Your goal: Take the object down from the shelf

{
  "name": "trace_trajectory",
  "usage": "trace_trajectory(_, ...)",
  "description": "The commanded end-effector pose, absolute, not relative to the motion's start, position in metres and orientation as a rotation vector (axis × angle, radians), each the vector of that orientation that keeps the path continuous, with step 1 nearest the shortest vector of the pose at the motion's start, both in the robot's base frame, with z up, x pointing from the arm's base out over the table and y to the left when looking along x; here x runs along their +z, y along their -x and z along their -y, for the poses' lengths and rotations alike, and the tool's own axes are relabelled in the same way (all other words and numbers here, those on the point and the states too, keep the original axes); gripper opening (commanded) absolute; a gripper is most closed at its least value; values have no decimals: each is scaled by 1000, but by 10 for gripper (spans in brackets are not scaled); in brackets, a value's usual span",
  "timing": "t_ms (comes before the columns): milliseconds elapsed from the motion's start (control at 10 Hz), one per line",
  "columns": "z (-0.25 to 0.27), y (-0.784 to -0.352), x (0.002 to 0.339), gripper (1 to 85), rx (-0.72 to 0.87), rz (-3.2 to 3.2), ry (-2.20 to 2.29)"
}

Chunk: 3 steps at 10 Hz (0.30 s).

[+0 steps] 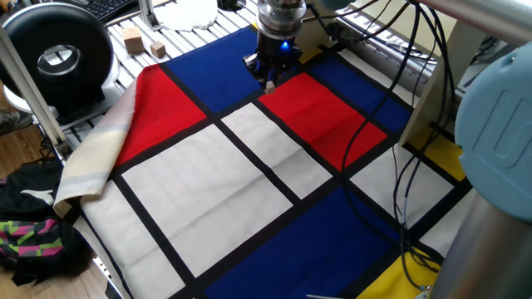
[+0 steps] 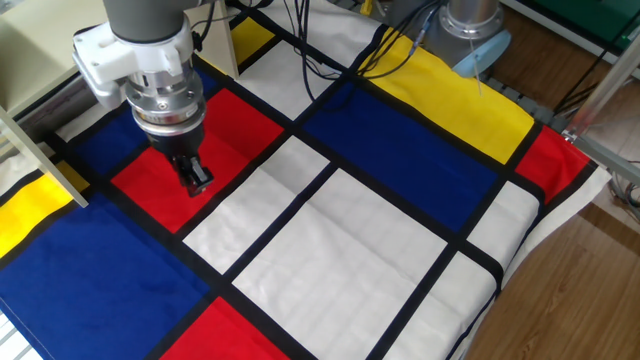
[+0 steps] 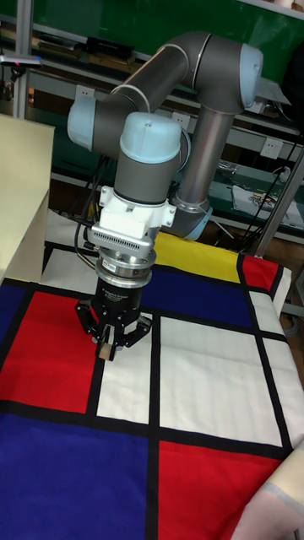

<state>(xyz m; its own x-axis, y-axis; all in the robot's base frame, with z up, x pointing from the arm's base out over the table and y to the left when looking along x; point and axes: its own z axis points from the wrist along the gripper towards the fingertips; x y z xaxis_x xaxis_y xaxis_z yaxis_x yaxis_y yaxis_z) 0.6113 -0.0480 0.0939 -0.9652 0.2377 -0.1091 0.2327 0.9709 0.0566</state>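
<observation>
Matt woven cloth (image 2: 340, 230); glossy plastic arm (image 3: 152, 143); wooden block (image 3: 105, 353).

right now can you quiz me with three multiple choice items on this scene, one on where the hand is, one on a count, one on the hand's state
1. Where is the hand?
A. over the black line beside a red panel of the cloth
B. over the yellow panel
C. off the table, above the floor

2. How many wooden cubes lie on the grey slatted table beyond the cloth?
A. none
B. two
C. five

3. What state is the hand in?
A. wide open and empty
B. shut on the block
C. out of view

Answers: 1 A, the tall fixed view shows it beside the red panel; 2 B, a pair lies near the black round device; 3 B, the tan block sits between the fingertips.
</observation>
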Motion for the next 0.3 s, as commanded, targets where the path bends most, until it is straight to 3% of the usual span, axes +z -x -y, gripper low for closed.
trace_trajectory(0, 49, -606, 96, 427, 82, -3030, -313)
trace_trajectory(200, 50, -603, 96, 433, 75, -3043, -305)
